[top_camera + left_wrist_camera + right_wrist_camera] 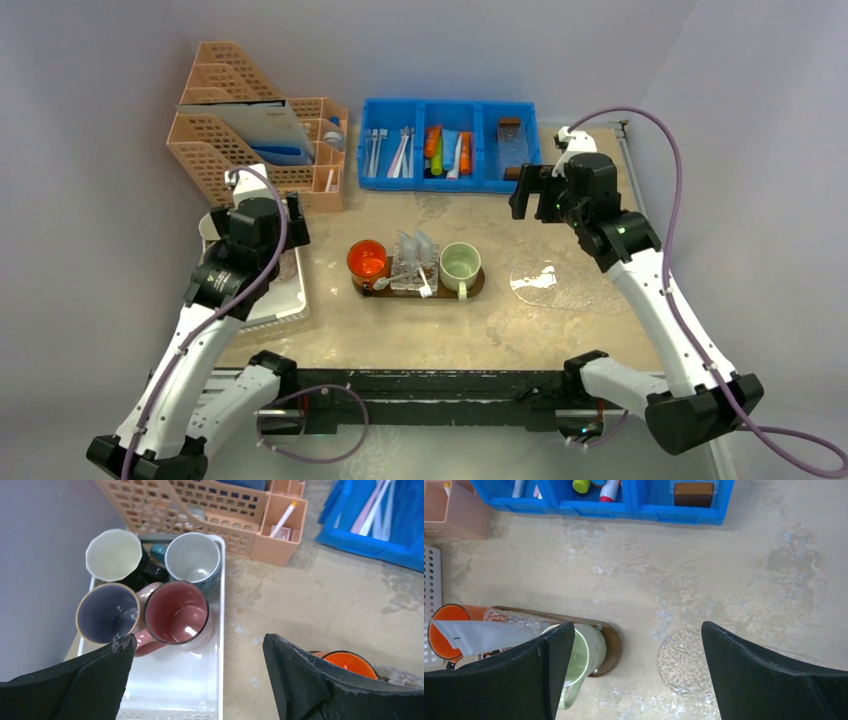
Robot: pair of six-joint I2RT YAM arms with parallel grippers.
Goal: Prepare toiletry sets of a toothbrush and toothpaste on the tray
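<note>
The dark brown tray (475, 289) lies mid-table and carries an orange cup (367, 259), a clear holder (415, 262) and a pale green cup (459, 265). Pale tubes stand in the holder, and one pale tube (479, 632) shows beside the orange cup (444, 625). A slim white toothbrush (402, 281) lies along the tray's front. More toothbrushes (385, 150) and coloured tubes (448, 150) lie in the blue bin (450, 183). My left gripper (198, 642) hangs open and empty over the white tray (172, 685). My right gripper (638, 627) is open and empty, right of the tray (613, 645).
Several mugs (175, 611) fill the far half of the white tray at the left. A peach file organiser (250, 120) stands at the back left next to the blue bin. A clear glass plate (550, 285) lies right of the brown tray.
</note>
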